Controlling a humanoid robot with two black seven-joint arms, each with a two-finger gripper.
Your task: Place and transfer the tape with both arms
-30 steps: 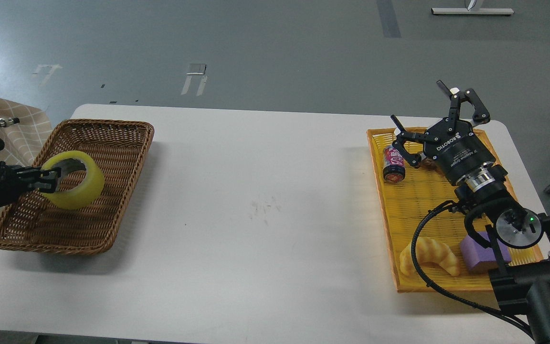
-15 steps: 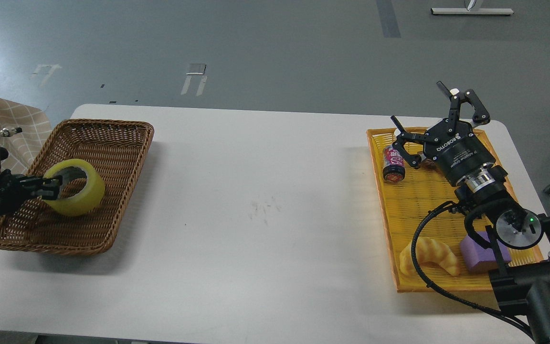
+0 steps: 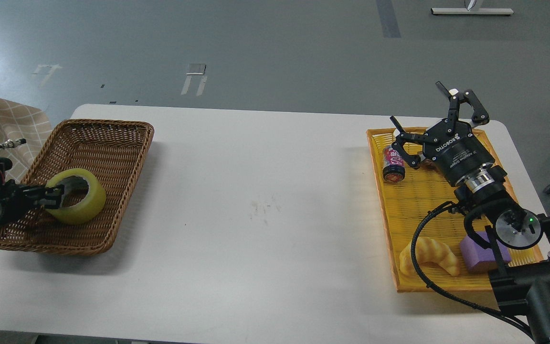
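Head view, tape: the tape has come down over the last second and now sits low in the wicker basket, at its near-left part; whether it rests on the basket floor I cannot quite tell from here.
Head view, left pincer: my left pincer has sunk with the roll and still grips its wall, one finger inside the core.
Head view, right pincer: my right pincer hangs wide over the far end of the yellow tray, holding nothing, unchanged.
Head view, tray: a can, a croissant and a purple block lie untouched.
Meaning: I judge the placing nearly done; only letting go remains.
Surface: the white surface between basket and tray carries nothing.
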